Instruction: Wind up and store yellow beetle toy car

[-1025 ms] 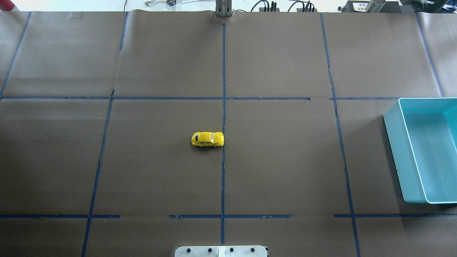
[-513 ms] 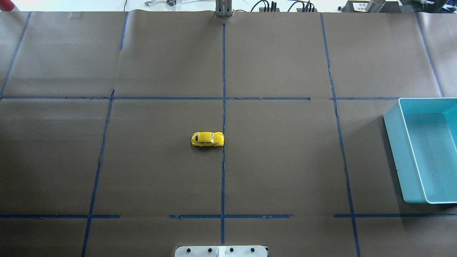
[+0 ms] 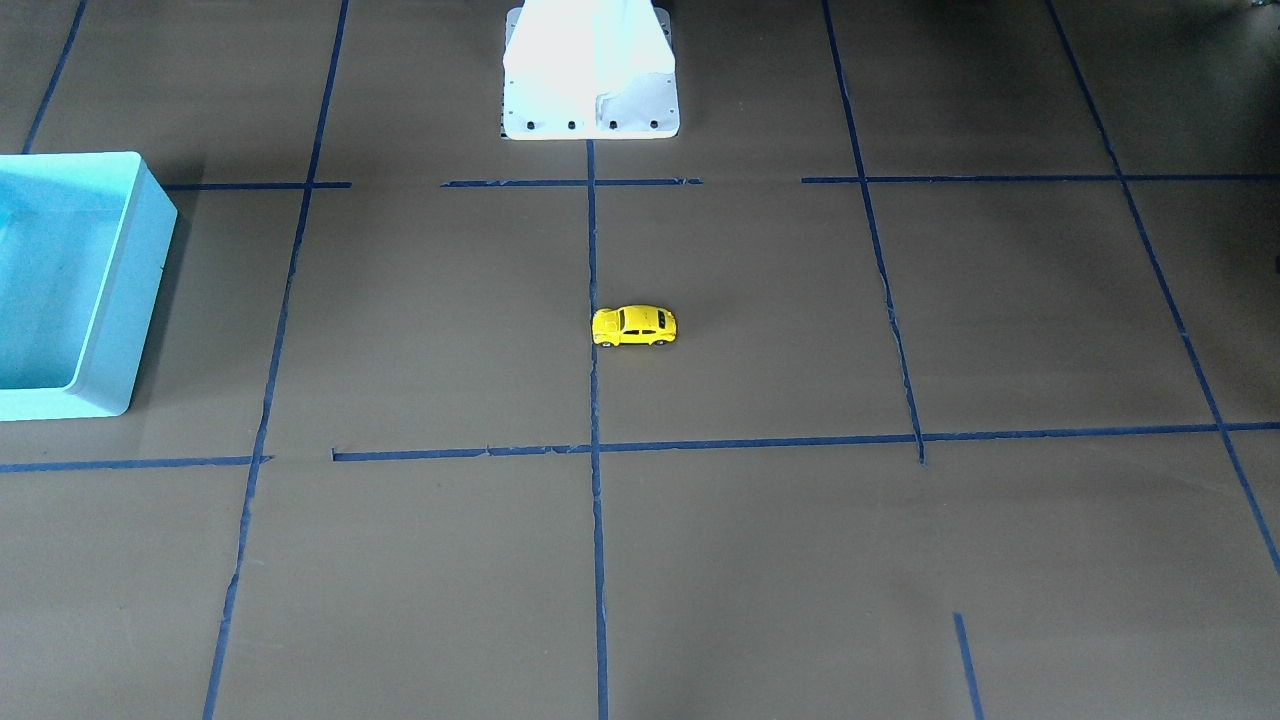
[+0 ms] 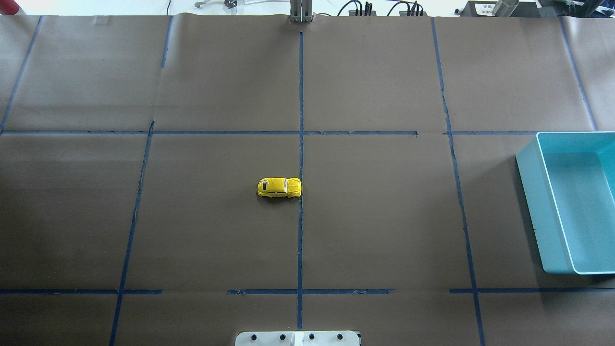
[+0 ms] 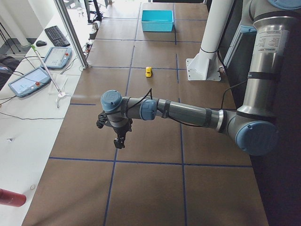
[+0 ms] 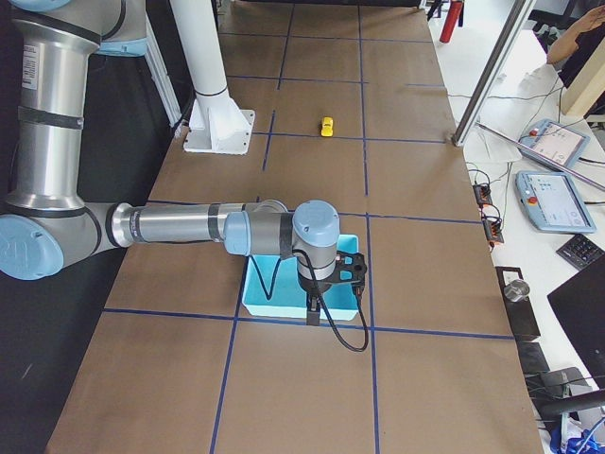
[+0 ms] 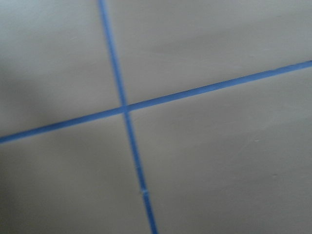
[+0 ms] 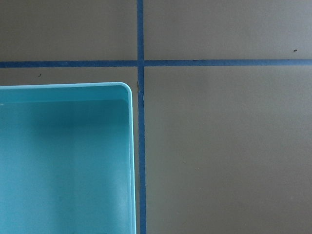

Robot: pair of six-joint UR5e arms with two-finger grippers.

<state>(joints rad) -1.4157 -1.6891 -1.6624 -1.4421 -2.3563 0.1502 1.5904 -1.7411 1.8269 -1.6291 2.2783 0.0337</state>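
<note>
Brown paper covers the table [image 4: 384, 230], ruled into squares by blue tape lines [image 4: 301, 96]. Both arms are extended low over it. The right arm [image 6: 180, 227] reaches to the turquoise bin [image 4: 540, 202], and the left arm [image 5: 188, 113] reaches to the table end farthest from that bin. The right gripper [image 6: 315, 307] hangs over the bin's edge, where its wrist camera looks down on one bin corner. The left gripper [image 5: 118, 140] hovers well apart from the bin, over bare paper. Only the side views show either gripper, and the jaws of both are fully open.

The yellow beetle toy car [image 4: 279, 187] stands on its wheels mid-table, well apart from the bin. Its long axis points at the bin, and its bin-side end touches a tape line.

The car is probably light and rigid. Its glossy domed shell would likely squirt out of a pinch on the roof. It should also roll freely along its length. The flatter door panels between the wheels look like the best hold, taken low across the car's width.
</note>
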